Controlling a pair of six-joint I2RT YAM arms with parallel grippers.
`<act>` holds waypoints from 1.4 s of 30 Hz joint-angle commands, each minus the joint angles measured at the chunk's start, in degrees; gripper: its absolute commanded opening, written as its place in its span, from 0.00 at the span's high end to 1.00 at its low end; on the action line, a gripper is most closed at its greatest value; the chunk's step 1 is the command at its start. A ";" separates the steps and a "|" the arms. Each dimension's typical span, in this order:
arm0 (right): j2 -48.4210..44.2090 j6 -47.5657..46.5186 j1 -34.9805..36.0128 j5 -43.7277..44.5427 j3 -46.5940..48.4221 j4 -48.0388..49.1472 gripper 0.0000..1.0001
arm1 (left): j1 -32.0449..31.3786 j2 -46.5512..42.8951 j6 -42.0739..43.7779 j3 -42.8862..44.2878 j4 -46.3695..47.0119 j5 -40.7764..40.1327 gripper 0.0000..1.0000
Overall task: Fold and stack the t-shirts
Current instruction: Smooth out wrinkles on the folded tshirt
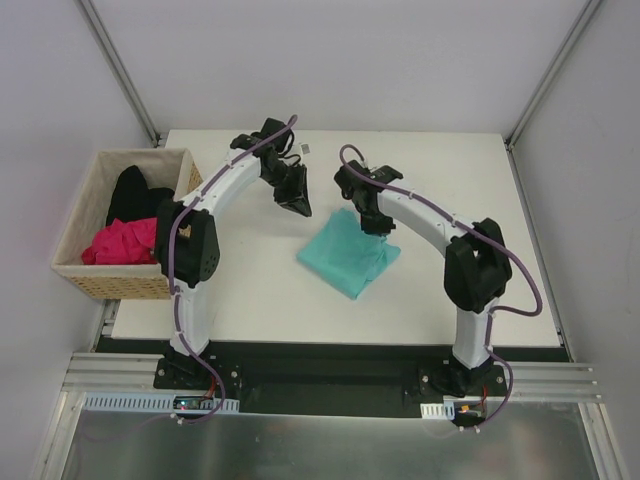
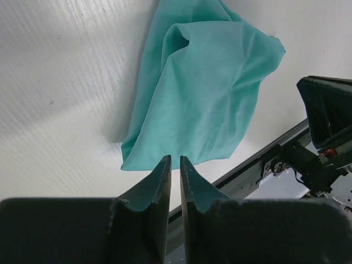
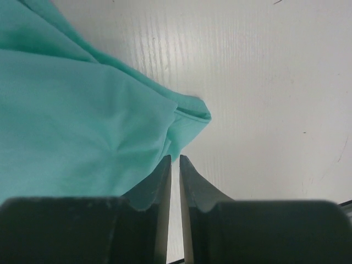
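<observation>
Folded teal cloth t-shirt [image 1: 345, 255] — left gripper [image 2: 175, 160] just beside it, right gripper [image 3: 175, 159] over its edge — both pinched near-closed, empty.

Teal shirt [image 3: 71, 126] cropped by edge; black shirt [image 1: 130, 195] perhaps half-hidden.

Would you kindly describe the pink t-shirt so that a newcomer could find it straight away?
Find the wicker basket at the left edge of the white table. Two crumpled garments lie inside; the magenta pink t-shirt fills the near end. Its bright colour sets it apart from the black garment behind it and the teal t-shirt on the table.
</observation>
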 commanded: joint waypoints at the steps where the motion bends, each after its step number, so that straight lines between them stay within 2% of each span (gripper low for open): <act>1: 2.57 0.23 -1.72 -2.60 4.26 -1.37 0.87 | 0.71 2.64 2.17 2.81 -0.44 2.80 0.89; 10: 5.65 -2.49 -2.25 -4.71 7.96 -1.54 0.87 | 0.80 10.12 1.03 11.16 -2.99 7.02 0.88; 19: 7.14 -3.64 -5.05 -7.09 7.53 -1.46 0.87 | 0.80 8.19 -0.20 2.73 -3.08 4.92 0.89; 26: 3.28 -0.75 -5.06 -6.73 -0.38 1.00 0.90 | 0.71 7.13 -2.31 -3.59 -2.99 3.16 0.91; 31: -1.55 1.46 -4.88 -6.38 -8.29 3.63 1.00 | 0.18 6.08 -2.84 -5.71 -2.99 2.10 0.91; 42: -0.51 2.25 -4.88 -8.14 -14.36 6.54 1.00 | -2.28 3.01 -3.98 -9.75 -2.90 0.44 0.91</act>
